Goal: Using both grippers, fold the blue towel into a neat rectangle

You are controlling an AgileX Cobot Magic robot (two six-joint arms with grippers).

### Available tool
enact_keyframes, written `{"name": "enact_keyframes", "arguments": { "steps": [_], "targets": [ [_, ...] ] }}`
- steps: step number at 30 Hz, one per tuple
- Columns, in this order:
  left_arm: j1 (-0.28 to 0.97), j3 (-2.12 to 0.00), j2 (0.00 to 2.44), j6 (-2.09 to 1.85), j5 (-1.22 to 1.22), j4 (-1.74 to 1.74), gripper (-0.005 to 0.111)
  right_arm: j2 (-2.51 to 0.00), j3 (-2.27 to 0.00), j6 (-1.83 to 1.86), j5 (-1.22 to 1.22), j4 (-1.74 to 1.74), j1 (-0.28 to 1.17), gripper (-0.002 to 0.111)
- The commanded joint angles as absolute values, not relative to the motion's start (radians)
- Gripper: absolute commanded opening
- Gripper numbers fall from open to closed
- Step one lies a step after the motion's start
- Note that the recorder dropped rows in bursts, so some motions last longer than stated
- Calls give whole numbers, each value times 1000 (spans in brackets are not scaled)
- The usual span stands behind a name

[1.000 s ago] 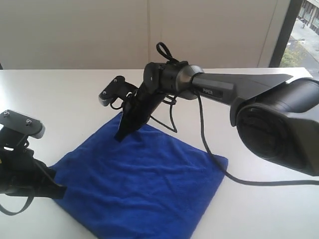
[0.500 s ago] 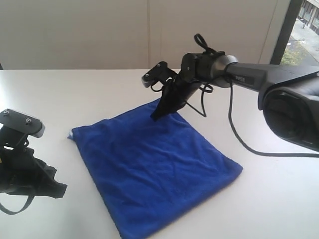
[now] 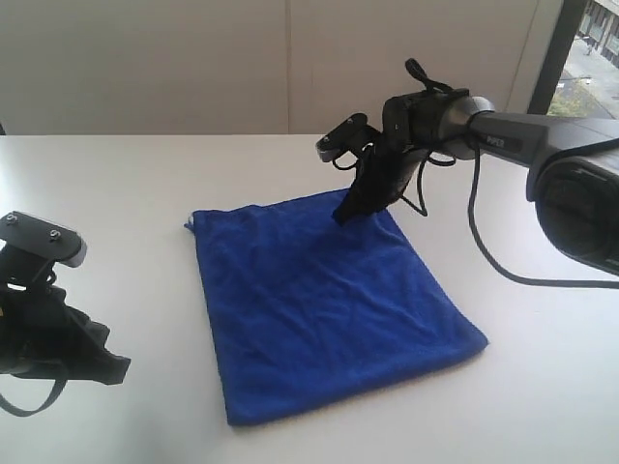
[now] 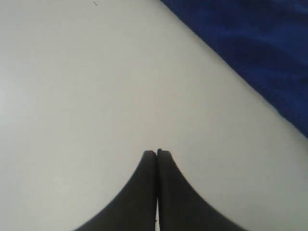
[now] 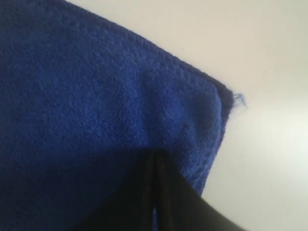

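Seems still early: blue towel [image 3: 329, 309] lying flat on the table [image 3: 145, 184] as a rectangle; right gripper [image 3: 344, 217] squeezed shut, tip on its far corner; left gripper [image 4: 157, 153] shut too, off the towel; folding still left.

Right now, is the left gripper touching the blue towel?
Apart. The exterior view shows bare table between the left gripper and the blue towel.

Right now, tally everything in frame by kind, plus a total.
Deep royal-blue soft microfibre towel: 1
Black narrow-fingered robot grippers: 2 (left gripper, right gripper)
White flat table: 1
Total: 4
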State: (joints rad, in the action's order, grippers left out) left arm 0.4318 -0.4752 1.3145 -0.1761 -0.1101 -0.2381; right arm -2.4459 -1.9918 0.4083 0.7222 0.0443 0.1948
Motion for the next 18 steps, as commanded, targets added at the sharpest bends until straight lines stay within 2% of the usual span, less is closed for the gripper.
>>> {"name": "enact_keyframes", "arguments": {
  "steps": [1, 11, 18],
  "targets": [
    [431, -467, 1305, -172, -104, -245, 0, -2452, -1987, 352, 800, 151, 174, 0],
    [431, -467, 1305, -172, -104, -245, 0, -2452, -1987, 295, 958, 179, 110, 0],
    [431, -467, 1305, -172, -104, -245, 0, -2440, -1987, 285, 958, 176, 108, 0]
  ]
}}
